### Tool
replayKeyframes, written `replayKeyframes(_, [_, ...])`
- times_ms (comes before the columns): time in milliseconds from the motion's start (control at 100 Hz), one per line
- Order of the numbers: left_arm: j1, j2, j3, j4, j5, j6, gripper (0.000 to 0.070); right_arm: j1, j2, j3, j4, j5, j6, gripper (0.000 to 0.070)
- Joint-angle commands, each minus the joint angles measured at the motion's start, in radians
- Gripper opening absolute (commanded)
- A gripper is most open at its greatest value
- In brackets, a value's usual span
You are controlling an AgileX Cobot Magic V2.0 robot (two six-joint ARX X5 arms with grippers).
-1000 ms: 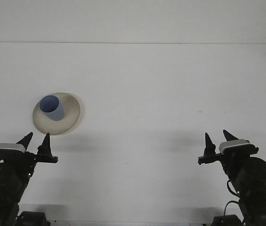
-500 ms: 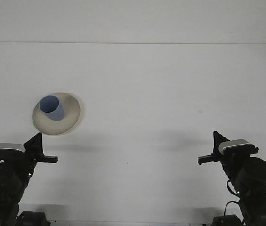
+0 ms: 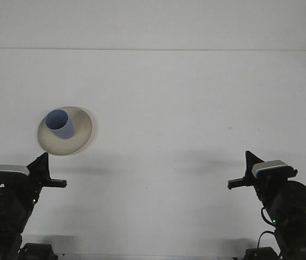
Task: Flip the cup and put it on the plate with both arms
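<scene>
Front view, single frame, looking over a plain white desk (image 3: 185,108) toward its far edge.

Task objects: a blue cup (image 3: 60,124) stands upright on a beige plate (image 3: 79,135), open mouth facing up. The cup sits off-centre, toward the plate's far-left part, with its base on the plate surface. The plate lies on the left half of the desk, roughly midway between the near edge and the far edge. Cup and plate are the only loose items seen on the desk.

Left gripper (image 3: 44,162): at the near-left corner of the desk, just on the near side of the plate, apart from it and not touching cup or plate. Its two dark fingers read as one closed point; nothing is held between them.

Right gripper (image 3: 249,158): near the near-right corner, well apart from the plate and cup. Its fingers also meet in a single point, closed on nothing.

Both arms show a black round joint housing and a pale grey camera block behind each gripper, low in the frame. Faint soft shadows lie on the desk ahead of each gripper.
</scene>
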Motion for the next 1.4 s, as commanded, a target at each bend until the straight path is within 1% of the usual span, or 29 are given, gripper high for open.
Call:
replayKeyframes(0, [-0.001,0.003,0.009,0.011,0.000,0.008,0.0011,0.001,0.001,0.007,0.013,-0.001,0.003,0.0000])
replayKeyframes(350, [0.000,-0.004,0.009,0.013,0.000,0.009,0.0011,0.001,0.001,0.007,0.013,-0.001,0.003,0.0000])
replayKeyframes(520, [-0.001,-0.011,-0.014,0.083,0.000,0.038,0.0011,0.001,0.001,0.007,0.013,-0.001,0.003,0.0000])
replayKeyframes(600, [-0.001,-0.038,-0.070,0.167,0.000,0.059,0.0011,0.001,0.001,0.007,0.013,-0.001,0.003,0.0000])
replayKeyframes(780, [-0.001,-0.165,-0.280,0.380,0.000,0.058,0.0011,0.001,0.001,0.007,0.014,-0.001,0.003,0.0000])
replayKeyframes(840, [-0.001,-0.211,-0.343,0.416,0.000,0.057,0.0011,0.001,0.001,0.007,0.014,-0.001,0.003,0.0000])
replayKeyframes(1120, [-0.001,-0.428,-0.560,0.435,0.000,0.047,0.0011,0.001,0.001,0.007,0.014,-0.001,0.003,0.0000])
replayKeyframes(1170, [0.000,-0.423,-0.581,0.455,-0.002,0.034,0.0011,0.001,0.001,0.007,0.015,-0.001,0.003,0.0000])
replayKeyframes(1390, [-0.001,-0.423,-0.617,0.486,-0.002,0.032,0.0011,0.001,0.001,0.008,0.017,-0.001,0.003,0.0000])
